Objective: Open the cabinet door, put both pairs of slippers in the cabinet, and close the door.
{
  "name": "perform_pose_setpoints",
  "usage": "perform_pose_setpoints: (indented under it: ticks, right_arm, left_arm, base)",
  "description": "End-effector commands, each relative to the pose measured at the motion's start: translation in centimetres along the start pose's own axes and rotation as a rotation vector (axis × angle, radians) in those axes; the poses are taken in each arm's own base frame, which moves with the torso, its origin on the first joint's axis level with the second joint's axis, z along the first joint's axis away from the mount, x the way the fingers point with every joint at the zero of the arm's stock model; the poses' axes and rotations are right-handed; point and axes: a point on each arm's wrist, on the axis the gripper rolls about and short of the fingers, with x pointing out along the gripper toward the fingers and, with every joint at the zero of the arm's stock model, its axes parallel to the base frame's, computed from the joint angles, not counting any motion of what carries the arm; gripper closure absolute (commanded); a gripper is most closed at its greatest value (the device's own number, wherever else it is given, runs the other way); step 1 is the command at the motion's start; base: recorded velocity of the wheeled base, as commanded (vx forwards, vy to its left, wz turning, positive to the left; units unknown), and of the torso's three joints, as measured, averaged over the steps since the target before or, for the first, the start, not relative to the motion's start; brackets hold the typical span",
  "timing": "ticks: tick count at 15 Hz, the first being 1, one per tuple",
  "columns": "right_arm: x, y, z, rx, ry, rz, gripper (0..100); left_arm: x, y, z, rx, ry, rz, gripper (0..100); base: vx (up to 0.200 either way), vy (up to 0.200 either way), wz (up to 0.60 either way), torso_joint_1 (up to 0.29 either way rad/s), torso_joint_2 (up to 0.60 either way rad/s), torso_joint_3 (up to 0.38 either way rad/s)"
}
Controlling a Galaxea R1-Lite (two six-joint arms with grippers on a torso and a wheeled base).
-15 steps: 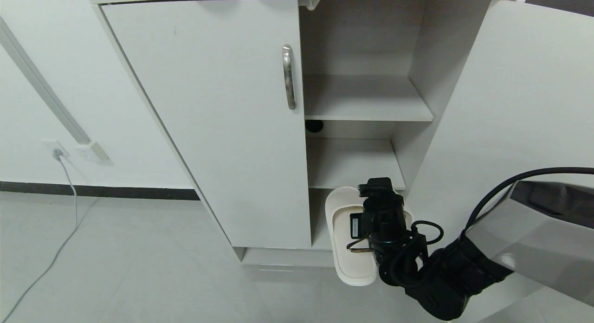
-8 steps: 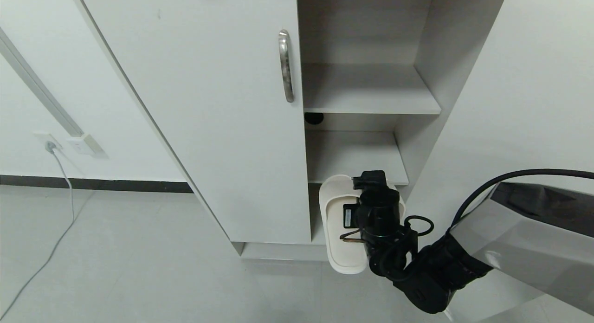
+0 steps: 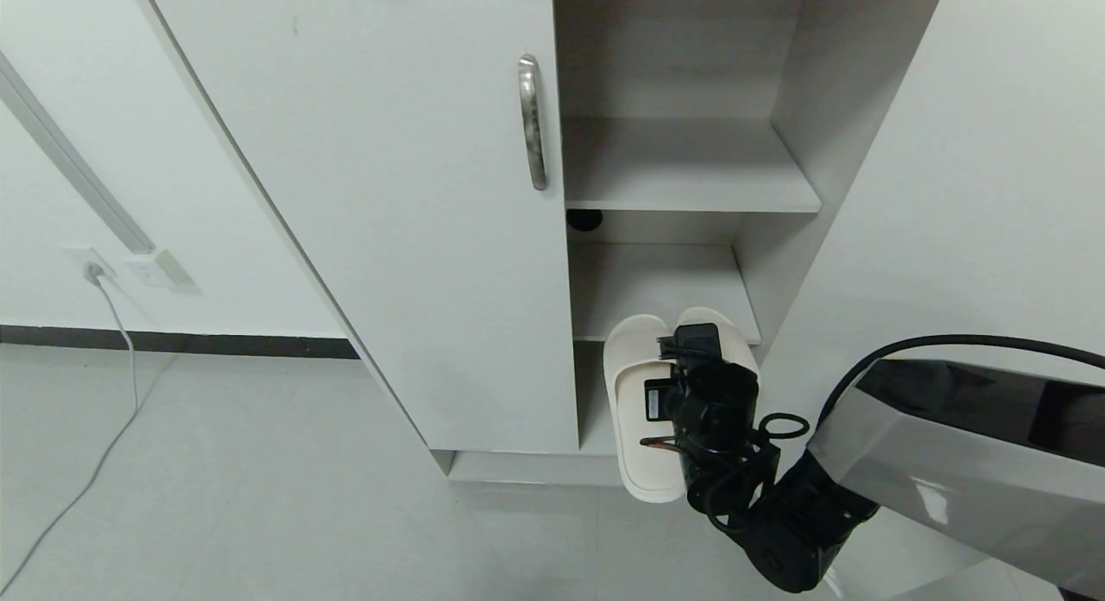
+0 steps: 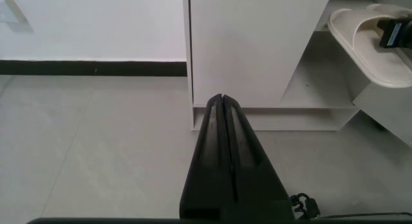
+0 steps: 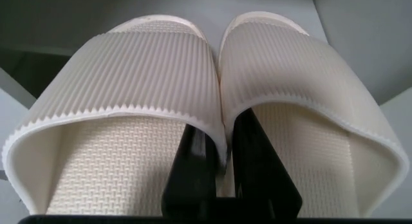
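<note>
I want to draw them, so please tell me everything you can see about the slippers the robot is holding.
The slippers are a cream-white pair of slides that look like soft foam, with wide ribbed straps and bumpy footbeds. They lie side by side, footbeds facing up. The right gripper pinches their two inner edges together and holds them off the floor, toes pointing into the open cabinet, near a shelf's front edge.

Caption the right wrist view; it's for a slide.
Right gripper clamps a cream slipper pair by their inner walls.
</note>
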Motion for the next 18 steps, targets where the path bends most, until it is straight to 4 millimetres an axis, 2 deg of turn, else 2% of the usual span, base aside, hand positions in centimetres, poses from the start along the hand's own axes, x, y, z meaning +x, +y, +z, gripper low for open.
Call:
perform_pose_setpoints:
  ticks: [1,2,11,15,18]
  right_arm:
    - [0.1,0.0,-0.4,-0.005,0.007,-0.002,100]
    - [0.1,0.0,-0.4,-0.005,0.007,-0.002,100]
    - [0.1,0.0,-0.4,-0.002,0.004,-0.002,100]
    - [0.4,0.2,-0.6,0.003,0.004,0.000,100]
    - [2.4,0.5,-0.9,0.013,0.000,-0.028,100]
  left_arm:
    - [0.0,0.0,0.0,0.000,0.001,-0.001,100]
    - [0.0,0.0,0.0,0.000,0.001,-0.001,100]
    - [0.0,0.0,0.0,-0.001,0.001,0.001,100]
    - [0.0,0.0,0.0,-0.001,0.001,0.001,100]
    - [0.0,0.0,0.0,-0.001,0.001,0.001,100]
  base:
    - [0.000,0.000,0.00,0.000,0.00,0.000]
    - [0.000,0.000,0.00,0.000,0.00,0.000]
    - [0.200,0.000,0.00,0.003,0.00,0.003]
    - [0.000,0.000,0.00,0.000,0.00,0.000]
    - [0.000,0.000,0.00,0.000,0.00,0.000]
